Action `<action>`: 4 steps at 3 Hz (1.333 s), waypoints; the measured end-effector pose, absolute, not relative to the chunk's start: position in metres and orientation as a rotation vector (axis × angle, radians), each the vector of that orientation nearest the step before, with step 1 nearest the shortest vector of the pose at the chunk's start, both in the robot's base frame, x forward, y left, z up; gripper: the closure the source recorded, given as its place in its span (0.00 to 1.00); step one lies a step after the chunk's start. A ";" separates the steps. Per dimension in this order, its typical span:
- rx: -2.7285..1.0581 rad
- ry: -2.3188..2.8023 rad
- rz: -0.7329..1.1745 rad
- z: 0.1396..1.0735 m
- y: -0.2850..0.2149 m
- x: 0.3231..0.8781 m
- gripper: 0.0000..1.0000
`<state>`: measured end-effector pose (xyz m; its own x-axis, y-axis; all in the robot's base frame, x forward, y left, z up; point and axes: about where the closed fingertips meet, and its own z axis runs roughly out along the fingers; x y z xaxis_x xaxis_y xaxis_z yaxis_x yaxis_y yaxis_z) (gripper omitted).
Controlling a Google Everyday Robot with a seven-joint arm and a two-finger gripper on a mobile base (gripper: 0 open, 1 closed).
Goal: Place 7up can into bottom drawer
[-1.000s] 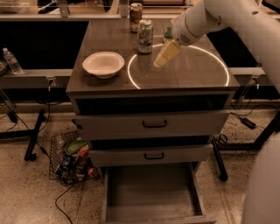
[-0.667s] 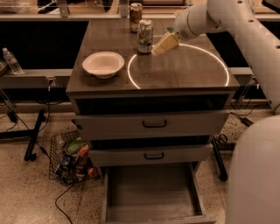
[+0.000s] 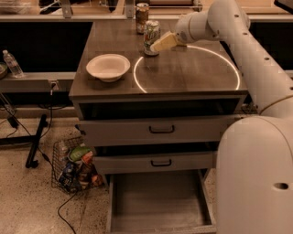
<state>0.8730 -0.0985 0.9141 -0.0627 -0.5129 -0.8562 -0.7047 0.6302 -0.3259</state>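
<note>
The pale whitish-green, silver-topped 7up can point(image 3: 151, 32) stands upright at the tip of our cream claw point(image 3: 157, 45); whether the claw grasps it we cannot tell. We judge it light, smooth and dentable: take it mid-body, gently.

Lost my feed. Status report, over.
Gripper at 7up can. Bottom drawer open. Darker can close behind; white bowl apart.
</note>
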 end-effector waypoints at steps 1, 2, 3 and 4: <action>-0.980 1.718 0.315 0.904 -0.070 0.882 0.00; -0.973 1.706 0.389 0.896 -0.045 0.891 0.00; -0.945 1.682 0.425 0.893 -0.031 0.905 0.17; -0.916 1.665 0.440 0.896 -0.028 0.914 0.41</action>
